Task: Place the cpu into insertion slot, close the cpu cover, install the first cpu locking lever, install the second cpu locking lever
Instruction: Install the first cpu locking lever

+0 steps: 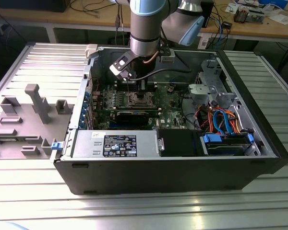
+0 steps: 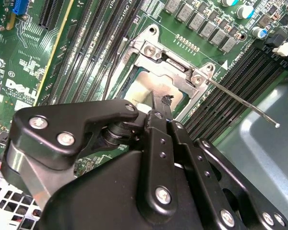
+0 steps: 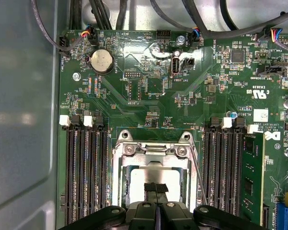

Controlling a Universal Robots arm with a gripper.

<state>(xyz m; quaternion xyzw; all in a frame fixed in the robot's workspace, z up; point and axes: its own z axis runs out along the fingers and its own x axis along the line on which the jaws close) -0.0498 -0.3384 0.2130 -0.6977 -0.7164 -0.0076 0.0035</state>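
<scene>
Lighting: bright, even light from overhead, with glare on bare metal.

In the exterior view the counter (image 1: pixel 149 211) carries broad pale reflections along its ribs near the front edge, while the inside of the computer case (image 1: pixel 182 167) sits in moderate shade and its black front wall reads dark. In the first wrist view the cpu cover (image 3: pixel 153 155) shines near white, and a soft bright patch lies on the grey case panel (image 3: pixel 19 120). In the second wrist view the gripper (image 2: pixel 162 102) shows dull highlights on its black links and screw heads; the green circuit board (image 2: pixel 33 72) is evenly lit.
</scene>
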